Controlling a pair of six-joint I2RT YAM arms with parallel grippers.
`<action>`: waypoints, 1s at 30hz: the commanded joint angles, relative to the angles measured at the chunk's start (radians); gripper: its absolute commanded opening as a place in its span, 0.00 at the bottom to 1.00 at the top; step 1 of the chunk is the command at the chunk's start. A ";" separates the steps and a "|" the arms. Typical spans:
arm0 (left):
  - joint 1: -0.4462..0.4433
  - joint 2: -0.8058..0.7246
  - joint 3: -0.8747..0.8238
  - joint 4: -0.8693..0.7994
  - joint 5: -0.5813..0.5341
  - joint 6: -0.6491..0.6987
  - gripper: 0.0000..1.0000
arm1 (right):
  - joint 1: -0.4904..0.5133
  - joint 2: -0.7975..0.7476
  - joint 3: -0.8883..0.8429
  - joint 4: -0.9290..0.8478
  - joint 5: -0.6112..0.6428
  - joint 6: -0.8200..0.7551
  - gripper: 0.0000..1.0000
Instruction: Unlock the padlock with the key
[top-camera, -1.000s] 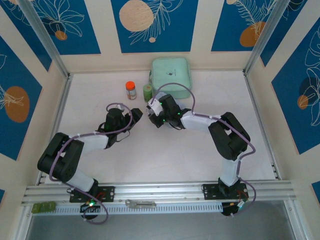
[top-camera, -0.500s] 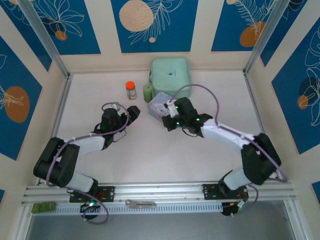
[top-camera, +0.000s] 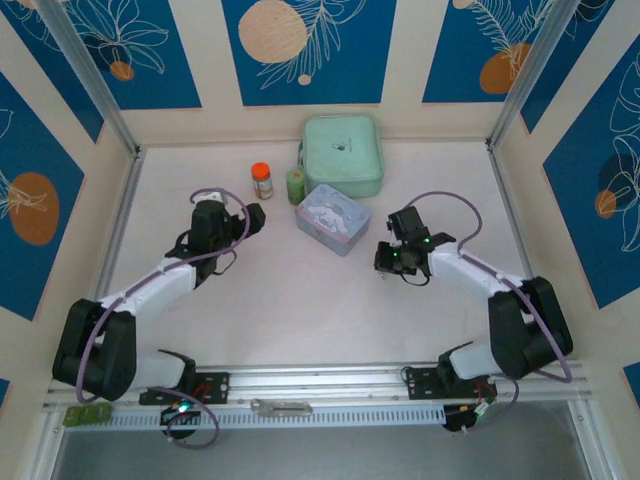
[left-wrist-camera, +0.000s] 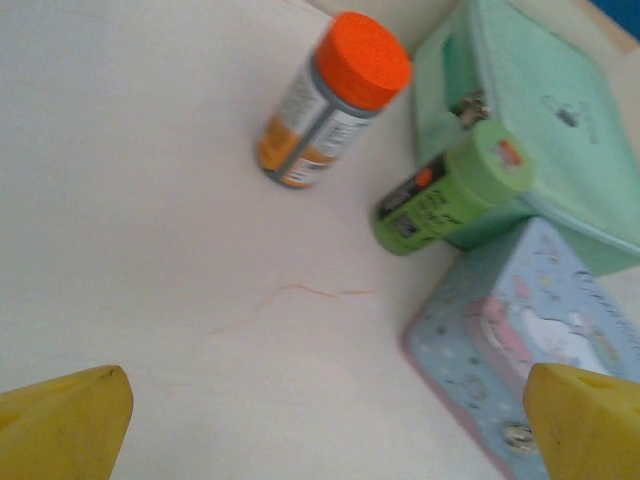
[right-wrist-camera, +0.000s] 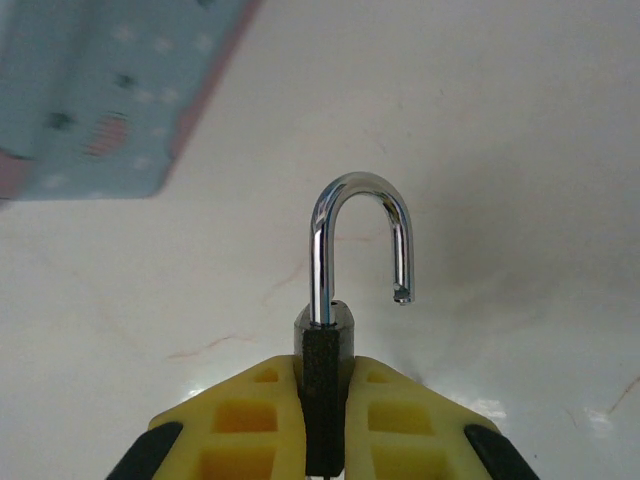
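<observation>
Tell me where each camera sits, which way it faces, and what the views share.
Top external: above and behind the bases, looking down on the table; both arms show whole.
Left wrist: on the left arm, facing the orange-capped bottle and green bottle; yellow fingertips of the open left gripper frame it.
Right wrist: looking along the right gripper, shut on the padlock, its shackle open.
Shared: the pale blue tin appears in all three.

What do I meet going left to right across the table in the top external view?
orange-capped jar → green bottle → pale blue tin → right gripper, shut on the padlock
</observation>
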 joint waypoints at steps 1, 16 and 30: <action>0.031 -0.063 0.038 -0.124 -0.122 0.174 0.99 | -0.016 0.054 0.015 0.029 -0.040 0.026 0.00; 0.177 -0.146 -0.035 -0.144 -0.221 0.290 0.99 | -0.142 -0.068 0.007 0.055 0.008 -0.023 0.70; 0.187 0.069 -0.074 0.153 -0.266 0.510 0.99 | -0.386 0.058 -0.053 0.481 0.130 -0.336 0.77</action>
